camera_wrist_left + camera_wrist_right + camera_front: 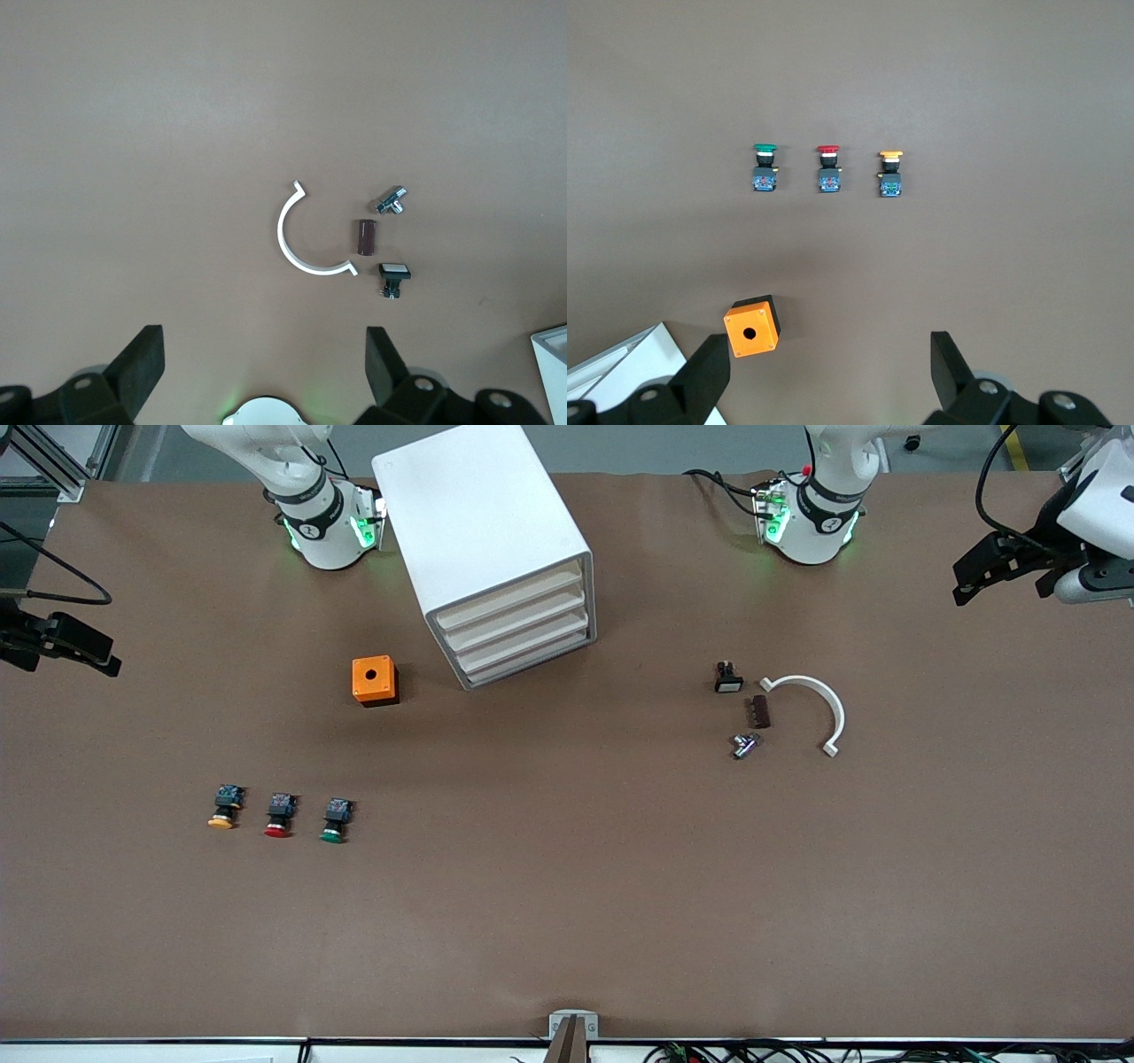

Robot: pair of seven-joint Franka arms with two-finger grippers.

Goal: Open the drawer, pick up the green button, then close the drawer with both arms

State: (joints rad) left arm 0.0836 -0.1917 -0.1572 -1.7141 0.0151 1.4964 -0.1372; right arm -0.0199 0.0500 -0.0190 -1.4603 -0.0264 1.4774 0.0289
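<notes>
Both grippers hover with fingers spread wide and empty: the left gripper (1005,571) over the left arm's table end, the right gripper (66,646) over the other end. All four cabinet (496,540) drawers look shut, so hooking the drawer (524,641), third down, squarely should slide it straight. Three buttons lie in a row; the button (335,819) is green-capped, nearest the cabinet.

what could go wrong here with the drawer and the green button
1. The white box cabinet has four alike cream-fronted drawers, all shut; the third drawer is easily mistaken for a neighbour.
2. The green-capped push button lies in a row beside the red-capped button and the yellow-capped button; a sloppy grasp may knock or take the wrong one.
3. The open left gripper and open right gripper hover at the table's ends.
</notes>
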